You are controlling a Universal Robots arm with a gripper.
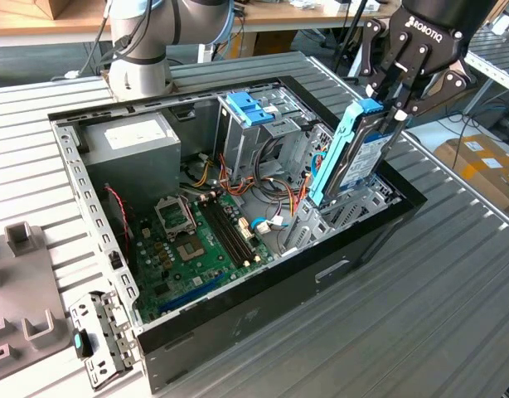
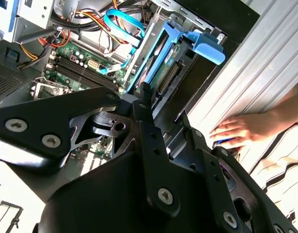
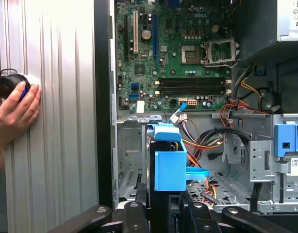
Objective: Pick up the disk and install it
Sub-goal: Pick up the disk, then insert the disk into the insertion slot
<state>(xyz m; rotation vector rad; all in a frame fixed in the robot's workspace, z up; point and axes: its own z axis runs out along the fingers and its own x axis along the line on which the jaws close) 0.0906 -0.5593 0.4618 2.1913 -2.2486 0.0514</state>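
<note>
Firmly, the gripper [image 1: 393, 106] pinches the disk [image 1: 358, 157], tilted over the case [image 1: 263, 286] on a ribbed metal table [image 1: 453, 282].

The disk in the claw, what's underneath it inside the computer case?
Below the disk, held on end by the claw, sits a metal drive bay in the computer case corner, with coloured wires beside it. The bay floor directly beneath is hidden by the disk itself.
</note>
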